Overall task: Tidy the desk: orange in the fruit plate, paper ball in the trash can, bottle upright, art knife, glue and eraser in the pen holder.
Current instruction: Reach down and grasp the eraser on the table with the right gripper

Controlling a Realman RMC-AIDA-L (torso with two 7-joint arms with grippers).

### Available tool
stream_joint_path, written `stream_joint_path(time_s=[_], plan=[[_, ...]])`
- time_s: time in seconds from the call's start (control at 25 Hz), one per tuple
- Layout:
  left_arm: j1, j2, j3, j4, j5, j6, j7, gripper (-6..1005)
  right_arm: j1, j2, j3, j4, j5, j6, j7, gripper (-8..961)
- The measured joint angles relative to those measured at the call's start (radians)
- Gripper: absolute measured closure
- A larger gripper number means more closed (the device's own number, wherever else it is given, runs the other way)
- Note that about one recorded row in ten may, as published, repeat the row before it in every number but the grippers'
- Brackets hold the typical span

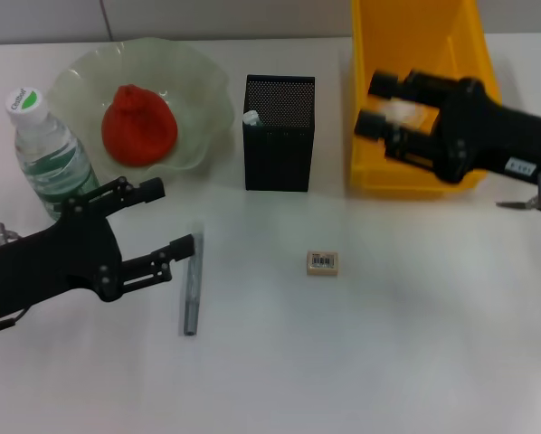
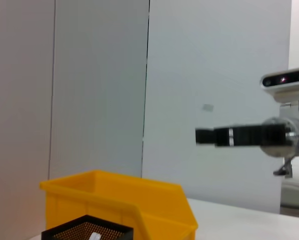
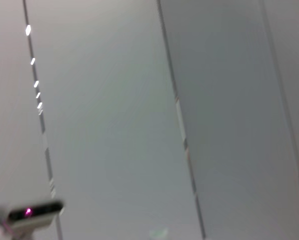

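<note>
The orange (image 1: 139, 124) lies in the green glass fruit plate (image 1: 203, 90) at the back left. The bottle (image 1: 46, 149) stands upright beside the plate. A grey art knife (image 1: 191, 287) lies flat on the desk, and the eraser (image 1: 322, 262) rests near the middle. The black mesh pen holder (image 1: 279, 133) has a white-tipped item in it, perhaps the glue (image 1: 251, 117). My left gripper (image 1: 169, 217) hangs open just left of the knife. My right gripper (image 1: 377, 102) hovers over the yellow trash can (image 1: 370, 172), part open and empty, with a pale paper ball (image 1: 403, 112) in the can below.
In the left wrist view the trash can (image 2: 139, 197) and the pen holder's rim (image 2: 87, 227) show, with the right arm (image 2: 249, 135) beyond them. The right wrist view shows wall and a camera unit. A small metal part (image 1: 533, 203) hangs from my right gripper's housing.
</note>
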Motion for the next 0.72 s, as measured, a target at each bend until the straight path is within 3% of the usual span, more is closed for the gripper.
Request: stream_joint_path(time_s=[0.16, 0.28, 0.56, 0.72], plan=[[-0.007, -0.001, 0.0, -0.031, -0.002, -0.004, 0.006, 201, 0.019, -0.008, 0.015, -0.017, -0.112, -0.003, 0.009, 391], [-0.007, -0.001, 0.0, -0.035, -0.003, -0.004, 0.006, 201, 0.03, -0.008, 0.014, -0.021, -0.151, 0.0, 0.01, 331], [0.0, -0.001, 0.0, -0.048, -0.003, -0.019, 0.012, 200, 0.059, 0.009, 0.011, -0.088, -0.274, 0.071, 0.053, 228], [-0.001, 0.002, 0.0, -0.043, -0.003, -0.024, 0.002, 200, 0.13, 0.002, 0.009, -0.129, -0.435, 0.071, 0.197, 173]])
